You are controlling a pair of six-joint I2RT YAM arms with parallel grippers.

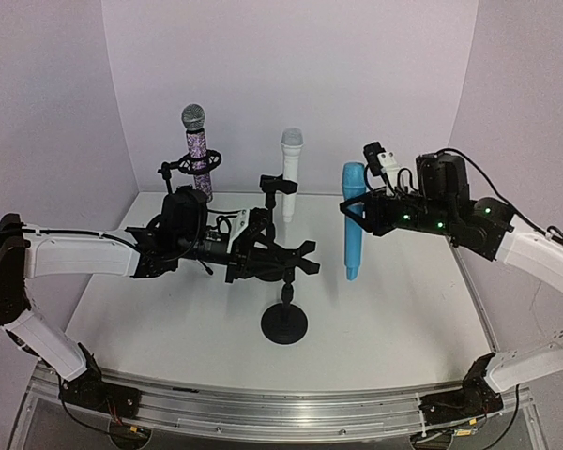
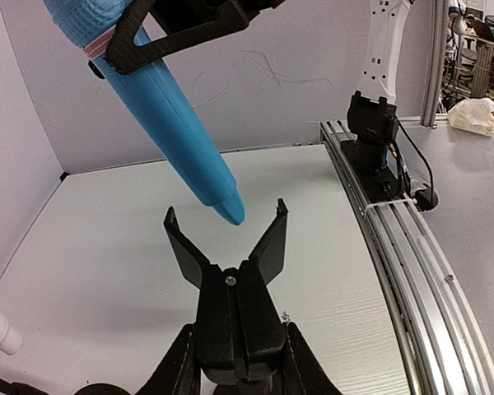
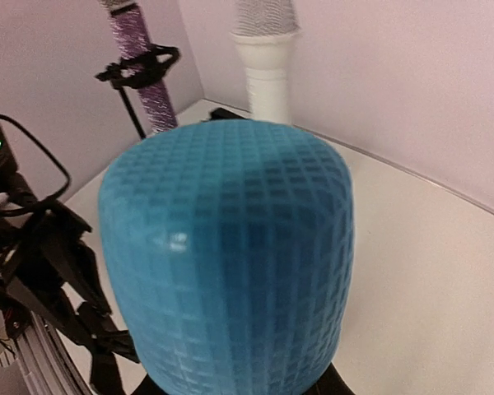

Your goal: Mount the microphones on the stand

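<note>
1. Stand (image 1: 283, 324): black, with a round base on the white table (image 1: 403, 319), between my two arms. Thin branches carry its clips.
2. Purple-glitter microphone (image 1: 198, 155): silver mesh head, upright, seated in the rear left clip of the stand.
3. White microphone (image 1: 291, 173): upright, seated in the next clip, to the right of the purple one and apart from it.
4. Light blue microphone (image 1: 353, 248): off the stand, in the air over the table, head up and near upright. On my left wrist camera its tapered tail points down at the gap of the forked clip (image 2: 226, 263), close to the prongs but not seated between them.
5. Forked clip: black, two prongs spread in a V, nothing in it.
6. Right gripper (image 1: 356, 208): clamped across the upper body of the light blue microphone, just below its head. My right wrist camera is mostly filled by that blue mesh head.
7. Left gripper (image 2: 239, 366): fingers pressed against both sides of the forked clip's stem, gripping it, with the prongs turned toward the blue tail.
</note>
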